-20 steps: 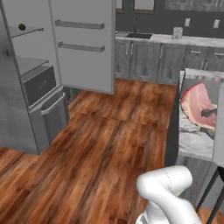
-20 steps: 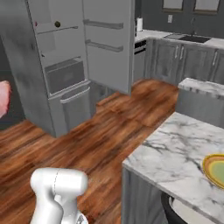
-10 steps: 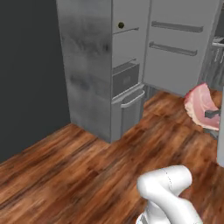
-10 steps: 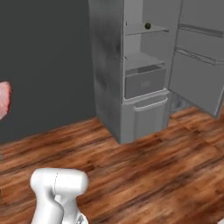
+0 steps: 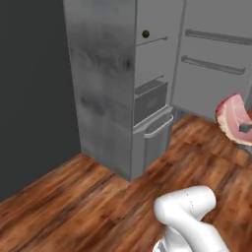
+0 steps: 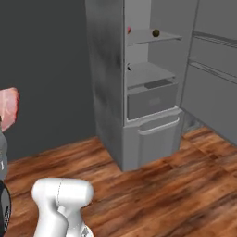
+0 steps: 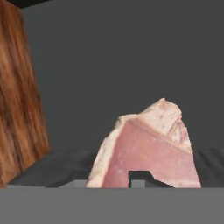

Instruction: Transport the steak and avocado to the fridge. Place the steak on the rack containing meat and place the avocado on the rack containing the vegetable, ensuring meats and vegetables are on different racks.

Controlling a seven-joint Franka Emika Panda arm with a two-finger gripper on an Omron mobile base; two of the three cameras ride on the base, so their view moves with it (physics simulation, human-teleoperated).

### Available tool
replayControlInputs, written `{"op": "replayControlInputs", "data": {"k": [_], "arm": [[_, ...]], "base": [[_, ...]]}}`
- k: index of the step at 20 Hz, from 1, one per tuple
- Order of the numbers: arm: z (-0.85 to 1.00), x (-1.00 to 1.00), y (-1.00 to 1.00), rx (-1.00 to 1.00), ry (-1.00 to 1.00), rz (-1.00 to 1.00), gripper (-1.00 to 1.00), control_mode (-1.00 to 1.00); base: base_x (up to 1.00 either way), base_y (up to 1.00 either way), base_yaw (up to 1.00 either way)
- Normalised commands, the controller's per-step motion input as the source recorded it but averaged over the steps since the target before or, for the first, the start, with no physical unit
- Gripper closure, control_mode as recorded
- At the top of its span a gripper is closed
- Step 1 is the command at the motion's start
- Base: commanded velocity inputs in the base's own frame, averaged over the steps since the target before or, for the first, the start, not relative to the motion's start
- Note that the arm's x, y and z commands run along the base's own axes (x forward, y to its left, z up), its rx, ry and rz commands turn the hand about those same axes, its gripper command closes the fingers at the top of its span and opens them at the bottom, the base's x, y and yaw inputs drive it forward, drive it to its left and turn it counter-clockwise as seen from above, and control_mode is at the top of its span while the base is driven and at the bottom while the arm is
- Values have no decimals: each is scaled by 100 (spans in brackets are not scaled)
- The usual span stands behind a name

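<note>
The pink steak (image 7: 148,146) hangs in my gripper (image 7: 131,179), which is shut on its lower edge. It also shows at the right edge of the left base view as the steak (image 5: 234,117), with a dark finger (image 5: 245,128) on it, and at the left edge of the right base view as the steak (image 6: 8,109). The grey fridge (image 6: 109,83) stands open ahead, well apart from the gripper. On its upper shelf (image 6: 162,37) rests the dark avocado (image 6: 156,33), also seen as the avocado (image 5: 145,34), with a small red item (image 6: 129,30) beside it. A lower shelf (image 6: 150,73) sits above the grey drawer (image 6: 152,104).
The fridge's open door (image 5: 216,54) with two shelf rails swings out on the right. A dark grey wall (image 6: 41,69) stands left of the fridge. Wooden floor (image 5: 98,202) spreads between the base and the fridge. My white arm (image 5: 189,221) rises at the bottom.
The base has turned and driven toward the fridge, so the whole scene has shifted; the counter and cupboards have left the views. The steak stays held in the gripper.
</note>
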Motion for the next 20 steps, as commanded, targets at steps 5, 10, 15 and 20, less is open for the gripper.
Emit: {"op": "replayControlInputs", "data": {"k": [5,10,15,20], "arm": [[0,0,0,0,0,0,100,100],[0,0,0,0,0,0,100,100],[0,0,0,0,0,0,100,100],[0,0,0,0,0,0,100,100]], "base": [[100,0,0],[100,-18,-1],[100,-94,-2],[100,-55,0]]}}
